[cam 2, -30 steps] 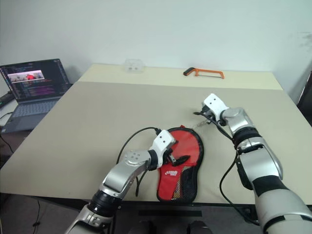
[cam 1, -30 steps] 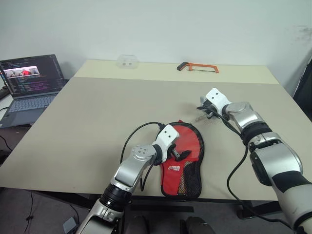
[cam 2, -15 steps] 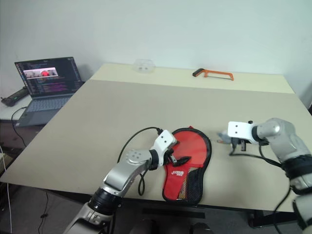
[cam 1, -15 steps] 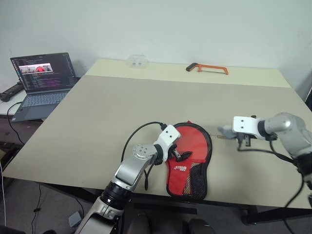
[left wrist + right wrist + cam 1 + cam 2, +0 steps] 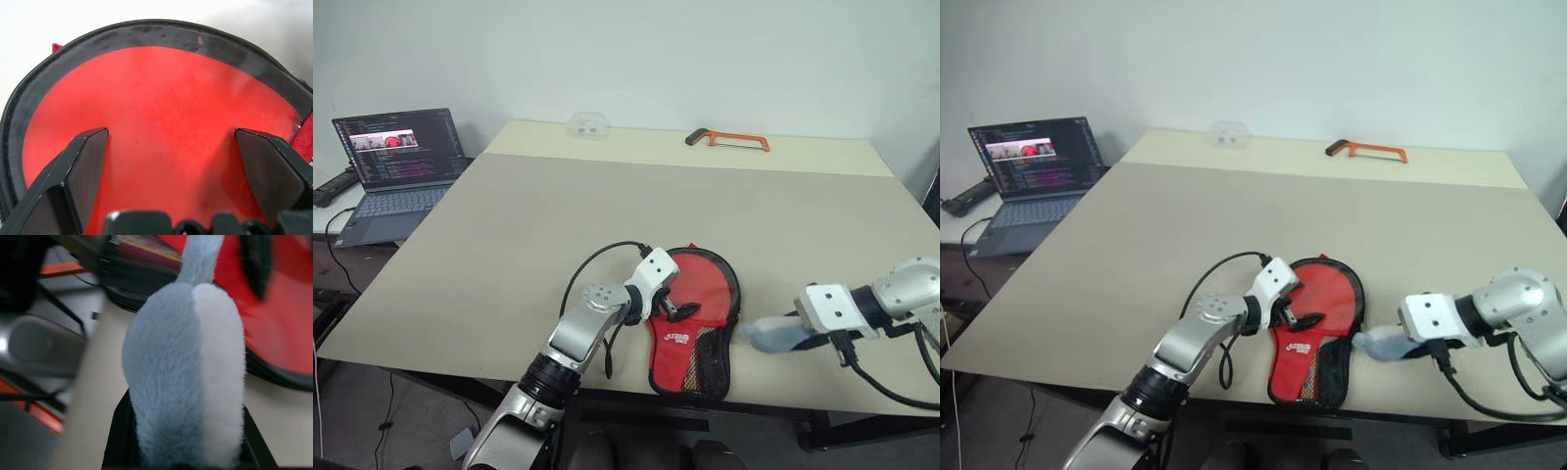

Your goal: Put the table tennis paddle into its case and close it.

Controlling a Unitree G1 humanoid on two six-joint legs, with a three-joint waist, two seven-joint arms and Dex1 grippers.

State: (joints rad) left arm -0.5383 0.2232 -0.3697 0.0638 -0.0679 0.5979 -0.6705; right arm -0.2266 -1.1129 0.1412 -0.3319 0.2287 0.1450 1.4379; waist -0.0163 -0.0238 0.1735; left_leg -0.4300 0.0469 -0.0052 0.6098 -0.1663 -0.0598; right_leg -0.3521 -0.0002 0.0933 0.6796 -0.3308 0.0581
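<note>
2 grippers on the sheet; state of each?
— My left gripper stands wide open, its fingers spread over the round head of the case with nothing between them. My right gripper is closed narrow on a grey-white fluffy thing, held just beside the case's right edge.

Location of the task items?
— Case lies red face up near the front edge of the table, logo and mesh pocket toward me. The paddle I cannot tell apart: the left wrist view shows a smooth red face inside black zipper edging, which may be bat or cloth.

1 recommendation for the step in hand?
— In my judgement the fluffy thing is most likely the tag on the case's zipper pull, so I would keep hold of it. Then press the head flat with the left fingers so the pouch cannot slide, and draw the right gripper on along the zipper edging. Risk noted: dragging the zip without that hold would likely swing the case off the table edge
</note>
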